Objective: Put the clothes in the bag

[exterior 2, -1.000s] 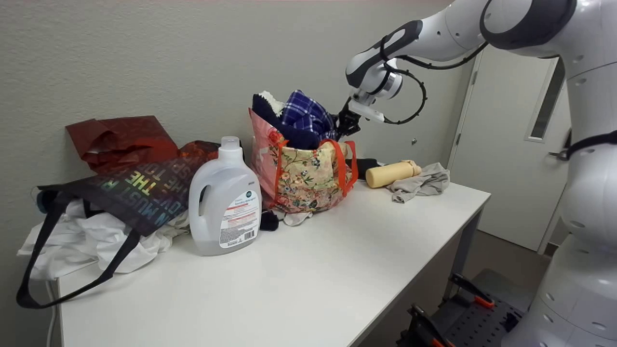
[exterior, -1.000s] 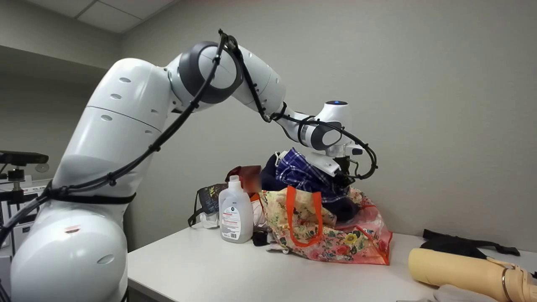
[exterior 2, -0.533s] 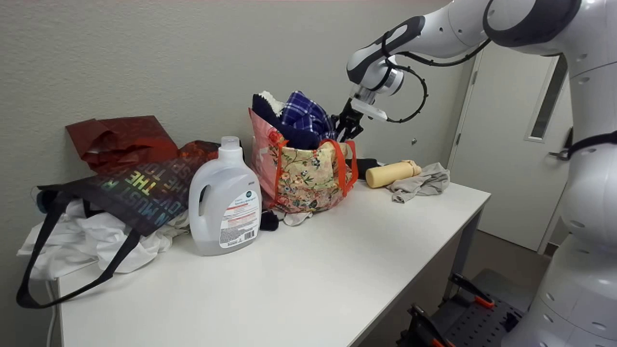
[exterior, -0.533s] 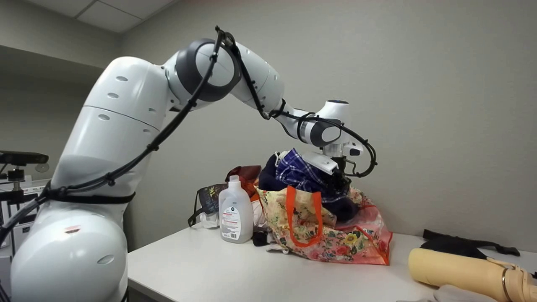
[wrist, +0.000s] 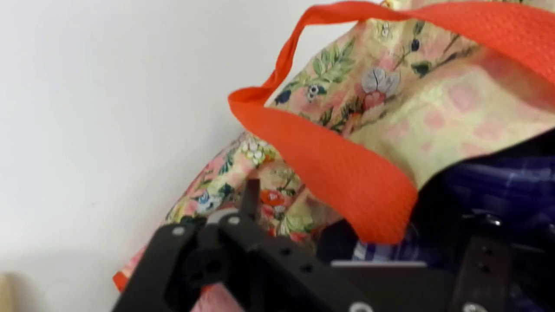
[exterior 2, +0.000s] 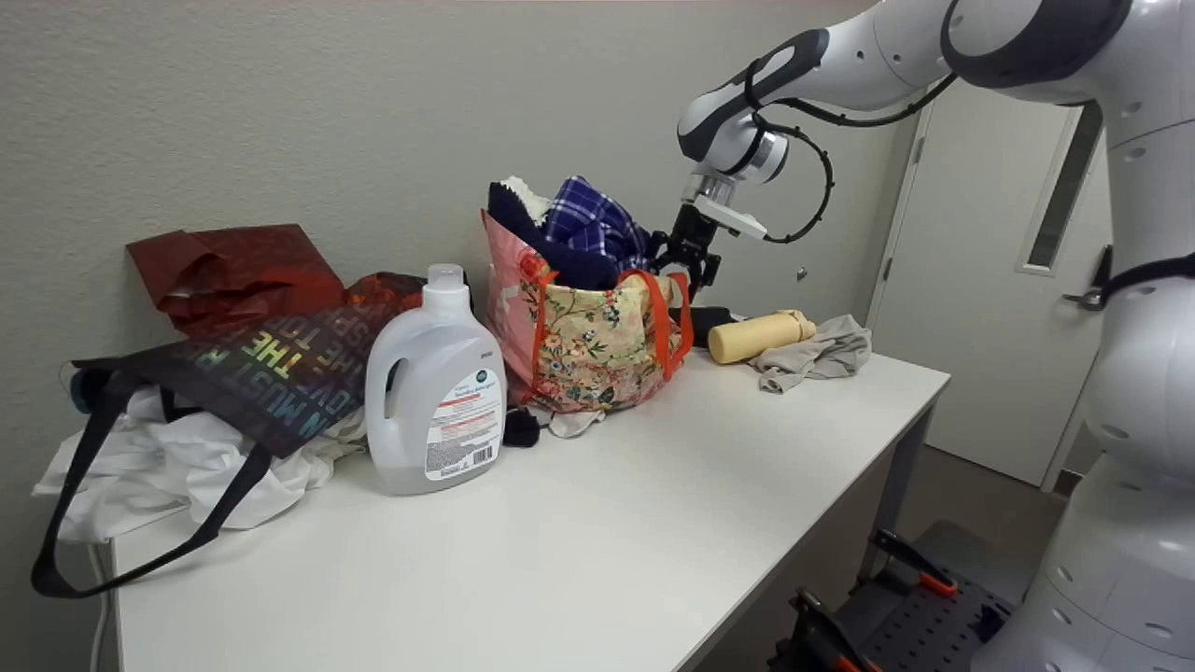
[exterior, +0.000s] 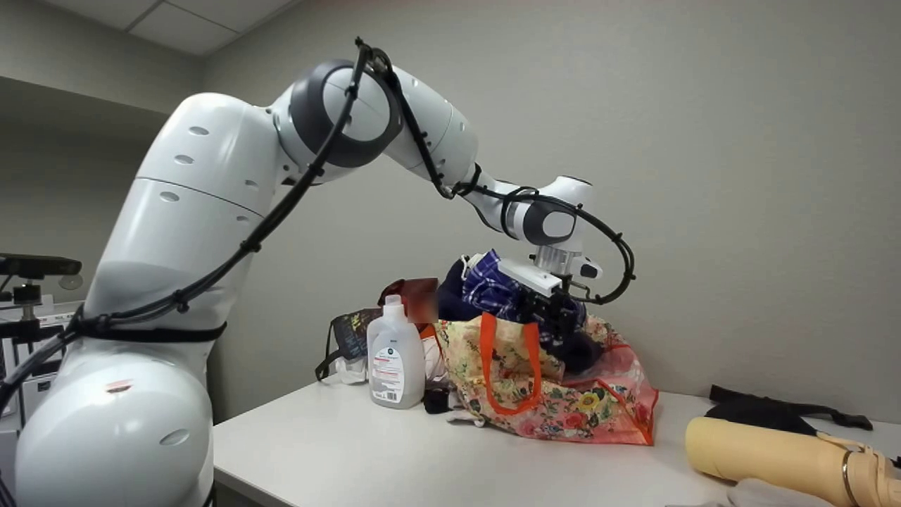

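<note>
Where a white, black-cabled robot arm stands at the left of an exterior view, it bends high and slopes down rightward, its black two-jawed gripper aimed downward over a large soft tote of cream, pink and orange-red floral fabric. The tote sits towards the back edge of a white tabletop. A soft navy-blue garment with lighter plaid checks bulges above the rim.

In an exterior view, the tabletop runs along a grey wall, with a pale door beyond its far right corner. At the left edge a black bag with multicoloured lettering lies over crumpled white cloth; a white plastic jug stands near the tote, and a yellow cylindrical bottle lies on its side near the far edge. The garment's checked fold peaks upward, its long axis slanting down rightward, towards the gripper.

In the wrist view, the gripper's jaws stand wide apart, holding nothing that shows; whether either touches the garment cannot be told. The tote's orange strap handle shows between them, and the garment lies dark at the right, inside the rim.
</note>
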`<state>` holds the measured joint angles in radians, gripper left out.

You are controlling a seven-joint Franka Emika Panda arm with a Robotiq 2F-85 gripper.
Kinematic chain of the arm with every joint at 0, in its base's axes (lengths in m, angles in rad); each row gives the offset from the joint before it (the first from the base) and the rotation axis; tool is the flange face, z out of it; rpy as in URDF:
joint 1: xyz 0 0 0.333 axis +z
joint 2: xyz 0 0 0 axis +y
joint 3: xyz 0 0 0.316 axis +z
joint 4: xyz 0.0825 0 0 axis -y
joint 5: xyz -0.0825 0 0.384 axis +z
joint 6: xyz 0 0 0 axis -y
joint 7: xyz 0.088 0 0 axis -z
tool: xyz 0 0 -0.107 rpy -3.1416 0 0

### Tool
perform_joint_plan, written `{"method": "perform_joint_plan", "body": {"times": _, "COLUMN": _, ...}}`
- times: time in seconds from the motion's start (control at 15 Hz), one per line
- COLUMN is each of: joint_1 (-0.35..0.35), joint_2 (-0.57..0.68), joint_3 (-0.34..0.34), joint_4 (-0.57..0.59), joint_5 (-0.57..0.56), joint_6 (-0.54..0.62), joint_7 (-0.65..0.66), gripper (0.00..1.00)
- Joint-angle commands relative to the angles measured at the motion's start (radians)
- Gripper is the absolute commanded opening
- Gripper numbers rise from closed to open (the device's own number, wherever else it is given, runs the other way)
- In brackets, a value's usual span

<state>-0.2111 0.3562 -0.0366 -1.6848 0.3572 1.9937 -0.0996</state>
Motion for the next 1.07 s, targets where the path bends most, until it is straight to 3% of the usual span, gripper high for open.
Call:
{"method": "perform_joint_plan", "body": {"times": 0.0, "joint_1": 0.011, "joint_2": -0.003, "joint_3": -0.009, "joint_4": -0.038, "joint_5": -0.02, "joint_6": -0.068, "joint_7": -0.022, "gripper": 0.74}}
{"method": "perform_joint_plan", "body": {"times": 0.13, "joint_1": 0.018, "joint_2": 0.003, "joint_3": -0.013, "joint_4": -0.046, "joint_5": -0.041, "joint_6": -0.075, "joint_7": -0.021, "gripper": 0.73}}
{"method": "perform_joint_plan", "body": {"times": 0.53, "joint_1": 0.054, "joint_2": -0.001, "joint_3": -0.025, "joint_4": -0.033, "joint_5": -0.166, "joint_6": -0.017, "joint_7": 0.006, "gripper": 0.26}}
{"method": "perform_joint_plan", "body": {"times": 0.73, "joint_1": 0.092, "joint_2": -0.023, "joint_3": -0.037, "joint_4": -0.027, "joint_5": -0.287, "joint_6": 0.081, "joint_7": 0.025, "gripper": 0.05}}
{"method": "perform_joint_plan", "body": {"times": 1.0, "joint_1": 0.132, "joint_2": -0.085, "joint_3": -0.046, "joint_4": -0.052, "joint_5": -0.451, "joint_6": 0.21, "joint_7": 0.072, "gripper": 0.0}}
